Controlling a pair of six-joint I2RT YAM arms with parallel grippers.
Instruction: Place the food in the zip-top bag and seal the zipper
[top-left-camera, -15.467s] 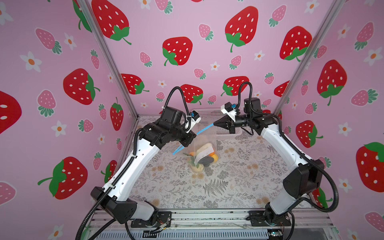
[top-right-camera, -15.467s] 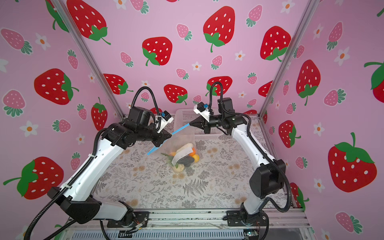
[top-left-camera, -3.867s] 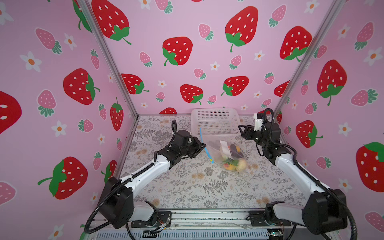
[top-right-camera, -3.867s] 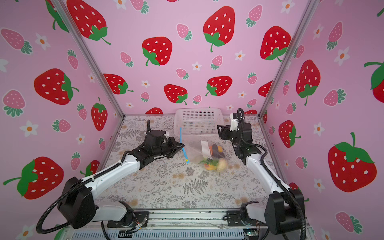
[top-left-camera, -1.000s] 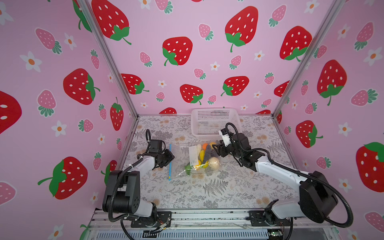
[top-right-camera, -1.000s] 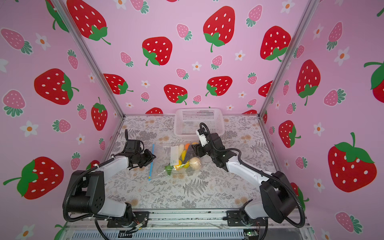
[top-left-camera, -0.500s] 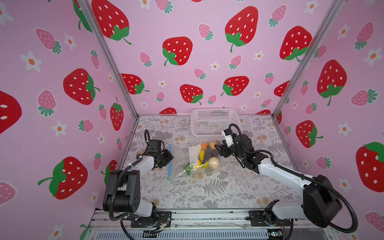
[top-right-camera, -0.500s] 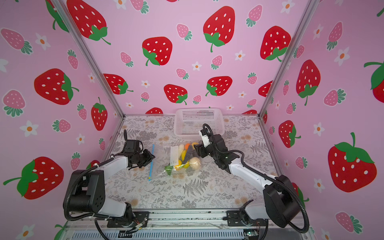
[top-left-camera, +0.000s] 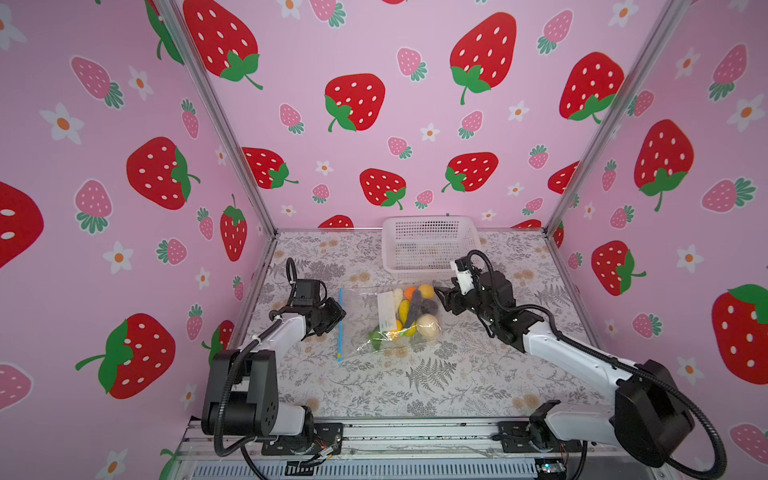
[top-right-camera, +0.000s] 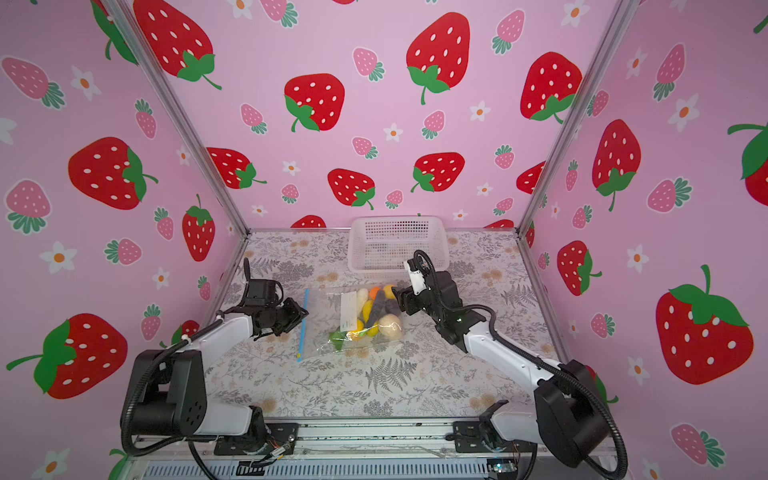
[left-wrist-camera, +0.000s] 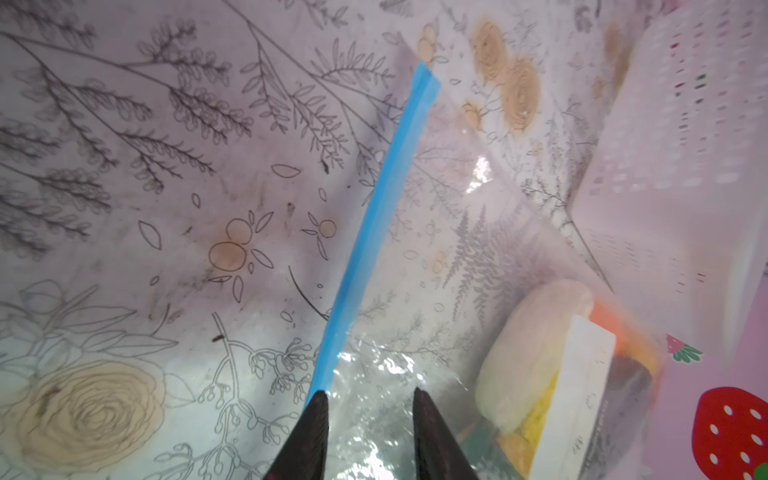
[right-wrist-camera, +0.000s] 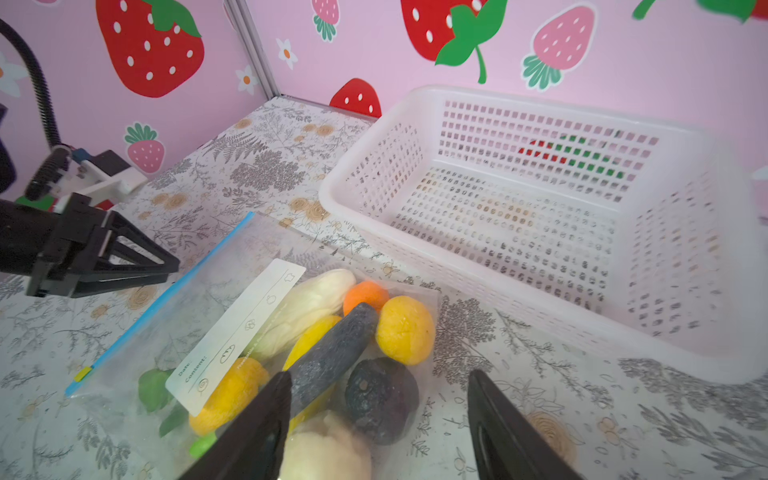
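Food inside zip-top bag

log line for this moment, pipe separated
food: inside zip-top bag | zip-top bag: lying on table | zipper: straight, seal unclear | left gripper: open, at zipper | right gripper: open above food

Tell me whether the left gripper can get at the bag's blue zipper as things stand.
Probably yes. The left gripper sits right at the zipper with jaws apart; nothing lies between them, and the right gripper is at the far end of the zip-top bag.
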